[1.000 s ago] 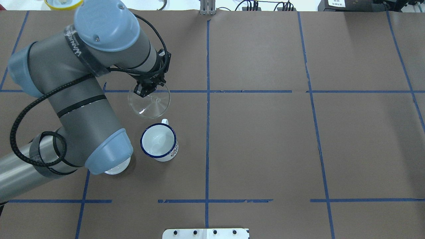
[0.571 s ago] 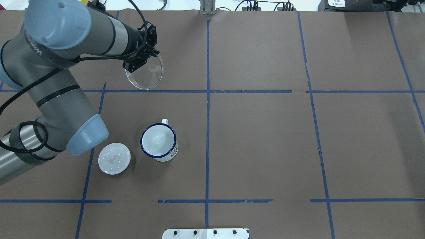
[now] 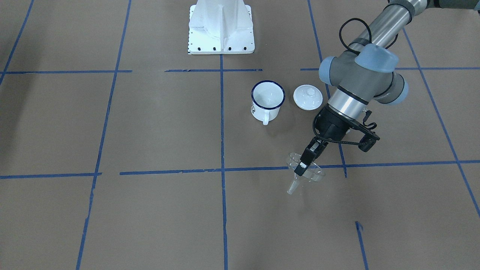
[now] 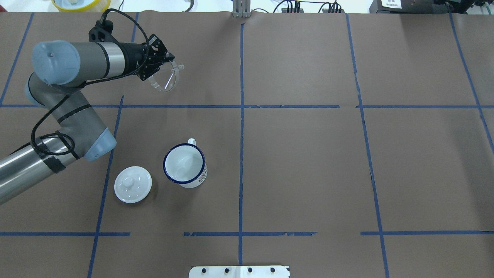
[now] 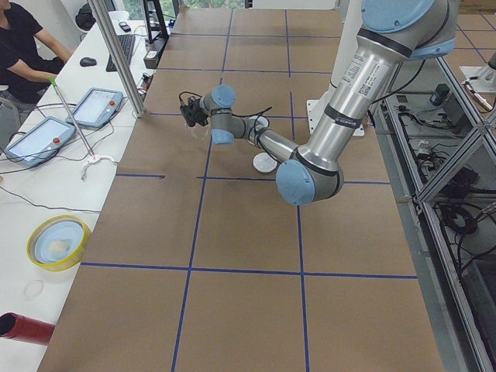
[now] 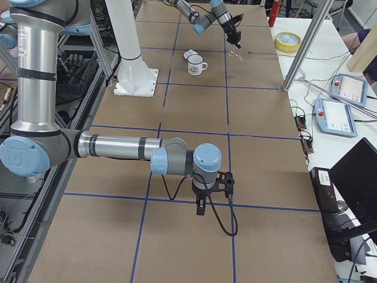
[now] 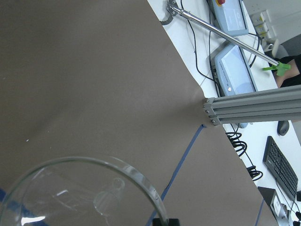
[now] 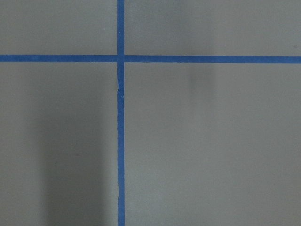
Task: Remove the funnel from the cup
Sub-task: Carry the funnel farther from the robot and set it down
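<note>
**Status: funnel removal**

1. Extraction: complete. The cup (image 4: 198,177) stands upright in the left half of the desk (image 4: 308,173), roughly midway between the robot-side edge and the operator-side edge. Its interior is white and empty, and nothing rests on its blue rim. The knobbed lid (image 4: 132,184) lies just beside it, on the side toward the left end of the desk, not touching it.

2. Location of the funnel (image 4: 166,80): well apart from the cup, toward the corner where the left end meets the operator-side edge. It is tilted rather than upright. In the front-facing view the spout points down and toward the operator side.

3. Left hand (image 4: 164,61): clenched on the rim of the funnel's cone, one finger inside and one outside. The left wrist view shows the clear rim directly below the camera, with bare desk beyond it.

4. Right hand (image 6: 200,209): hangs over the desk near its right end, far from all task items. Only the right side view shows it, so whether it is clenched or released cannot be told.

5. Remaining work, as a judgement: the funnel appears to be held above the desk surface, though contact cannot be ruled out. What is left is to lower it onto the bare area beneath it, release the left hand and withdraw.
</note>
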Motion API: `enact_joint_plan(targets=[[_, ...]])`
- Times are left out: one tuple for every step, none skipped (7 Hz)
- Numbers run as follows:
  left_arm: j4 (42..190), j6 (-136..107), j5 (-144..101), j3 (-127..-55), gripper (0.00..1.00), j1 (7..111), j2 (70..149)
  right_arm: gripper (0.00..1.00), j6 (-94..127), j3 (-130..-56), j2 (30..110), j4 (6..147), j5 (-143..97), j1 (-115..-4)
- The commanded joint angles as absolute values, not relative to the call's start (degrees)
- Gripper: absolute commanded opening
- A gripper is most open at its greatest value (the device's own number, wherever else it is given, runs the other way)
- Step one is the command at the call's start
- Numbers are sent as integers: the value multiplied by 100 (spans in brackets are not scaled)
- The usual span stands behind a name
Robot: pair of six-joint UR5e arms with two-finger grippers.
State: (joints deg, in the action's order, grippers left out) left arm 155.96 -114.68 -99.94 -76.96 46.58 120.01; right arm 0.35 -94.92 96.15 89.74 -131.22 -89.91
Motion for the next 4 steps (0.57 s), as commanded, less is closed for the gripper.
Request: enact_joint_plan(targets=[[16556,-11478,-9756,-6884,0,4641,12032,100,35,-9492,9615,8974,-13122,-8991],[16585,-11496,-9747,-6847,0,4641,12041,100,35,-9483,9615,8974,-13122,-8991],[16715,-11548,-9547,-6803,0,4641,12058,100,35,-9492,9615,8974,-13122,-8991],[16778,-11618,-9449,-6507,0,4632,12267,100,35,-9492,9615,8974,-13122,-8991]])
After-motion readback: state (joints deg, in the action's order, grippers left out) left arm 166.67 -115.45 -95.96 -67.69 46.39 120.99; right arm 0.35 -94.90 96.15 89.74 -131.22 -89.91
